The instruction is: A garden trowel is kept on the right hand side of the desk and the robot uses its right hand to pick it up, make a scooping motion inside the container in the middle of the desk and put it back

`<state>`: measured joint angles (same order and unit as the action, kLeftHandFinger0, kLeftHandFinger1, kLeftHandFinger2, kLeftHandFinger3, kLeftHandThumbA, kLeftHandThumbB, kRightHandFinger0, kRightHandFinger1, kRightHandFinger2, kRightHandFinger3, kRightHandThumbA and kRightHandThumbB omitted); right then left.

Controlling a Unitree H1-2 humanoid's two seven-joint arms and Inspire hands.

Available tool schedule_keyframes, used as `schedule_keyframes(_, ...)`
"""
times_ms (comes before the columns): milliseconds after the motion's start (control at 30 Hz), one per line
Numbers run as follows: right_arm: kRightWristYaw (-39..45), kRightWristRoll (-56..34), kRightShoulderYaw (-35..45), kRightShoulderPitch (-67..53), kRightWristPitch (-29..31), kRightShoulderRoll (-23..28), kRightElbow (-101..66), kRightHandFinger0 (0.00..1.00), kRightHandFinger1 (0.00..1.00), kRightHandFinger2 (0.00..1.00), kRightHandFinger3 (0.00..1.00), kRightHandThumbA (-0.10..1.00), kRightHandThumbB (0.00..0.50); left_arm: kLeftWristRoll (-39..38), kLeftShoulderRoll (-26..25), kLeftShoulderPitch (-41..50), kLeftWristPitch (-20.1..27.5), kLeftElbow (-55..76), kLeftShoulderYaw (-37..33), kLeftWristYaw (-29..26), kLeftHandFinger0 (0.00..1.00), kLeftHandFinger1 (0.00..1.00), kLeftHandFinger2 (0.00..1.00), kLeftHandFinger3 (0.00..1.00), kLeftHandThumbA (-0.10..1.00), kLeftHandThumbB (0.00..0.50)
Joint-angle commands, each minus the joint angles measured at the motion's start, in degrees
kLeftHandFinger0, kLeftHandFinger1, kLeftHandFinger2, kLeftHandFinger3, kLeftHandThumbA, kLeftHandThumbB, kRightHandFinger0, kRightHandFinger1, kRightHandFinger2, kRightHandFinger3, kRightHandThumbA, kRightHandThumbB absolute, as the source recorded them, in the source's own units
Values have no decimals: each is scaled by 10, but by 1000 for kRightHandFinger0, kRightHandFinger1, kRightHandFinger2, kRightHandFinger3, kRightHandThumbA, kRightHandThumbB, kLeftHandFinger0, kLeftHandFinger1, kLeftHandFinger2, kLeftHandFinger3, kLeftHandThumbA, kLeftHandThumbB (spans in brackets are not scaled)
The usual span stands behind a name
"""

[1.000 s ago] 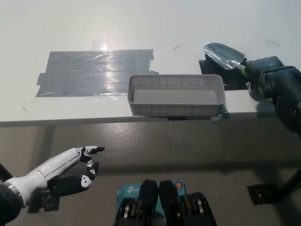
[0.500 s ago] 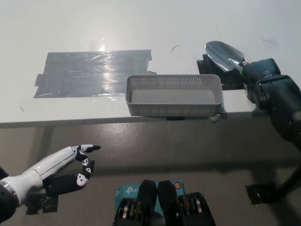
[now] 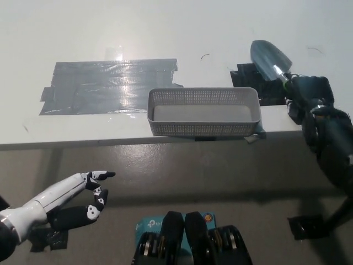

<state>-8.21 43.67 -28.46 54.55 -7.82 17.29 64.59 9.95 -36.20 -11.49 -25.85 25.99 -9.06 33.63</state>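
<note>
The garden trowel [image 3: 270, 59] has a shiny metal blade and a green collar at its handle. My black right hand [image 3: 309, 94] is shut on the handle at the desk's right edge, and the blade points up and away, right of the container. The grey mesh container [image 3: 204, 112] stands at the desk's front edge in the middle, with nothing visible inside. My white left hand [image 3: 71, 200] hovers in front of the desk at the lower left, fingers apart and holding nothing.
A large patch of grey tape [image 3: 107, 84] covers the desk left of the container. A black tape patch [image 3: 255, 83] lies under the trowel's blade. The white desk [image 3: 182, 27] stretches beyond. A black object [image 3: 309, 226] sits on the floor at the lower right.
My right hand has turned the trowel, so the blade has swung from pointing left to pointing up and away. The left hand has barely moved.
</note>
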Motion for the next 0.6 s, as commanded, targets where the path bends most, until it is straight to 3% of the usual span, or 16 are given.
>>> schedule_keyframes(0, -78, -59, 45, -48, 74, -15, 3, 0, 0, 16, 433, -100, 0, 1, -19, -5, 0, 11, 3, 2, 1000, 1000, 1000, 1000, 1000, 357)
schedule_keyframes(33, -103, -60, 53, -57, 96, -13, 0, 0, 0, 6, 345, -100, 0, -5, -17, -2, -1, 10, 4, 4, 1000, 1000, 1000, 1000, 1000, 341)
schedule_keyframes(67, -107, -61, 59, -58, 102, -12, -3, 0, 0, 70, 230, -100, 0, -4, -17, -2, -1, 12, 4, 3, 1000, 1000, 1000, 1000, 1000, 339)
schedule_keyframes(133, -127, -60, 65, -62, 121, -9, -1, 0, 12, 280, 97, -100, 0, -1, -17, 2, 6, 10, 1, 2, 1000, 1000, 1000, 1000, 1000, 332)
schedule_keyframes(167, -133, -60, 66, -65, 128, -7, -1, 0, 49, 436, 40, -100, 0, 1, -17, 3, 6, 10, 0, 3, 1000, 998, 1000, 1000, 1000, 342)
schedule_keyframes(200, -138, -59, 67, -66, 133, -5, -3, 0, 67, 478, 39, -100, 0, 3, -18, 2, 6, 9, -2, 3, 1000, 996, 1000, 1000, 1000, 342)
schedule_keyframes(233, -135, -61, 69, -66, 131, -3, -7, 0, 145, 583, 97, -100, 0, 1, -16, 2, 8, 6, -2, 3, 1000, 989, 1000, 1000, 1000, 339)
schedule_keyframes(267, -136, -64, 74, -64, 135, 0, -16, 0, 182, 621, 220, -100, 0, 2, -18, 2, 11, 4, -2, 3, 1000, 988, 1000, 1000, 1000, 329)
schedule_keyframes(333, -143, -68, 79, -66, 153, 5, -30, 0, 154, 580, 252, -100, 0, 3, -21, -2, 6, 3, -4, 7, 1000, 991, 1000, 1000, 1000, 343)
schedule_keyframes(367, -145, -69, 79, -66, 155, 5, -30, 0, 143, 568, 326, -100, 0, 3, -22, -4, 6, 3, -4, 8, 1000, 993, 1000, 1000, 1000, 344)
schedule_keyframes(400, -136, -67, 78, -64, 158, 14, -45, 0, 235, 666, 456, -100, 0, 5, -23, -6, 3, 4, -6, 9, 1000, 990, 1000, 1000, 1000, 363)
schedule_keyframes(467, -124, -54, 67, -63, 160, 31, -73, 5, 323, 710, 623, -100, 0, 10, -24, -7, -4, 8, -9, 8, 1000, 988, 1000, 1000, 1000, 385)
schedule_keyframes(533, -132, -43, 59, -64, 166, 42, -80, 0, 320, 704, 685, -100, 3, 9, -24, -7, -9, 10, -11, 9, 1000, 988, 1000, 1000, 1000, 359)
schedule_keyframes(567, -124, -17, 41, -58, 153, 62, -101, 0, 258, 631, 764, -100, 2, 8, -23, -6, -6, 11, -11, 8, 1000, 977, 1000, 1000, 1000, 331)
